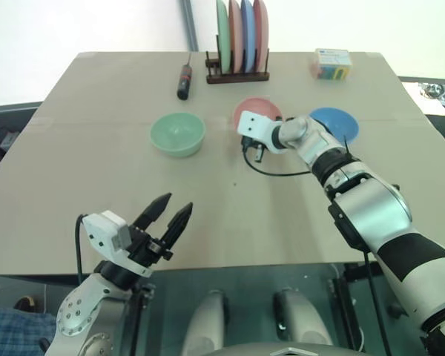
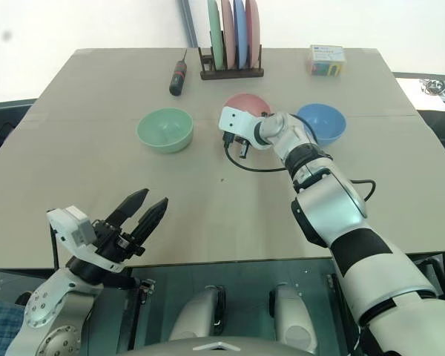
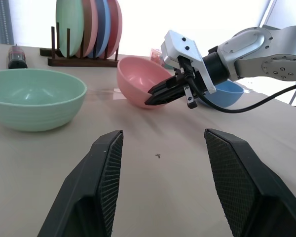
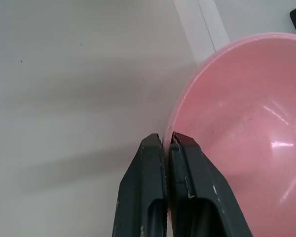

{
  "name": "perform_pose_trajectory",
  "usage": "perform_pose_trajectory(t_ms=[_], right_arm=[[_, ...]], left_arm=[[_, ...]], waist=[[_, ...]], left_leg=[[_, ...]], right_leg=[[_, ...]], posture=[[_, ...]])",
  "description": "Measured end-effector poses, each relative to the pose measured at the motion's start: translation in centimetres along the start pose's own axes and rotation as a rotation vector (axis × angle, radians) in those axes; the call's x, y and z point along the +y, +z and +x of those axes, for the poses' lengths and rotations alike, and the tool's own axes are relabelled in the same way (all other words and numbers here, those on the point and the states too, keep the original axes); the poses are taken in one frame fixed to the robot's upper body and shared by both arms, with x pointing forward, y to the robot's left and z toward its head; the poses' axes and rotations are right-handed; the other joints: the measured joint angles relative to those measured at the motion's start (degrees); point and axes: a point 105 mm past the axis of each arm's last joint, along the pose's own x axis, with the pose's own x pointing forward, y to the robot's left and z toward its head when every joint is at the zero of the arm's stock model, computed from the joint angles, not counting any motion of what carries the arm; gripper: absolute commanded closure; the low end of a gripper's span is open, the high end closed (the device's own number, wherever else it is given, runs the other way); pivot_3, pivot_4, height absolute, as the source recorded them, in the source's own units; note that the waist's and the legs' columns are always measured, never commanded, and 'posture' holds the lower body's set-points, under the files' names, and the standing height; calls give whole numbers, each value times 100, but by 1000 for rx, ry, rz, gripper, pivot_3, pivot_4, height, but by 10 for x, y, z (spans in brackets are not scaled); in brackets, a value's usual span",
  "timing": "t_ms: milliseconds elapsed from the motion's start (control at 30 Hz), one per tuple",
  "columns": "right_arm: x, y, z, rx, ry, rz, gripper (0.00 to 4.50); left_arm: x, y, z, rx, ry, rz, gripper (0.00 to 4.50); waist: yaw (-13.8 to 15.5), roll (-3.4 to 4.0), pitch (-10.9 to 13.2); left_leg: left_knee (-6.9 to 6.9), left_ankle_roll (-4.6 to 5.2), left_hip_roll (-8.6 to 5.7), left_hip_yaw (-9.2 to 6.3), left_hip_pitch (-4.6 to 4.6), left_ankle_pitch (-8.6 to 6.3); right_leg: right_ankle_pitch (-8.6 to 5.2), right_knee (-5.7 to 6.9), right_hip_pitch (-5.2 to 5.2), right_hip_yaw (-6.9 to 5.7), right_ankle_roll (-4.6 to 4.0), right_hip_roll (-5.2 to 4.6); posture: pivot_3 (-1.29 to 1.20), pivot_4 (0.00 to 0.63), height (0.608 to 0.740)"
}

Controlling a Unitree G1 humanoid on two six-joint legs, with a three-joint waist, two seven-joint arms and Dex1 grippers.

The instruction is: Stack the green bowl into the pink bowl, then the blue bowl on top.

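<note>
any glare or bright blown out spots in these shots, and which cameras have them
Right wrist view: small white highlights on the inside of the round pale pink plastic bowl, pinched at its rim by the right gripper. Left wrist view: background behind the wooden plate rack washed white. Eye views: wall beyond the table bright.

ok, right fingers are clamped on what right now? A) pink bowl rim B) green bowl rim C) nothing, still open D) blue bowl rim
A: the right wrist view shows the right gripper with its fingers shut on the near rim of the pink bowl; the green bowl and blue bowl sit untouched on either side.
</note>
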Motion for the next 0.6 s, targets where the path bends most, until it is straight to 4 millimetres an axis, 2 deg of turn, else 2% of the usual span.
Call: perform_pose_trajectory(t_ms=[167,300,400,433,467,600], right_arm=[[0,-4,-9,-14,74,-33,4429],[3,2,-31,-85,234,-169,4429],[19,2,-46,-133,363,-266,4429],[33,-4,-48,-136,436,-281,4429],[54,-12,-60,-142,511,-310,4429],[86,-3,-79,-163,596,-352,4429]], left_arm=[[-1,-1,0,12,-14,4,1709],[-2,0,1,17,-33,8,1709],[-1,1,4,17,-48,11,1709],[0,0,5,17,-52,8,1709],[1,0,8,17,-60,7,1709],[5,-2,13,23,-76,9,1709]], waist=[[3,0,0],[8,4,3],[18,2,2],[2,3,2],[25,3,2],[17,5,2]], left_leg=[[0,0,0,1,0,0],[-1,0,0,-2,0,0],[-3,0,0,-4,1,0],[-2,0,1,1,2,0],[-2,0,1,-5,2,0],[1,0,4,-6,6,0]], right_leg=[[0,-1,0,0,1,0],[6,-4,1,-2,13,0],[11,-7,5,-3,22,0],[11,-3,3,1,22,0],[11,-1,3,-4,21,0],[10,4,4,-6,21,2]], posture=[[0,150,740],[0,150,740],[0,150,740],[0,150,740],[0,150,740],[0,150,740]])
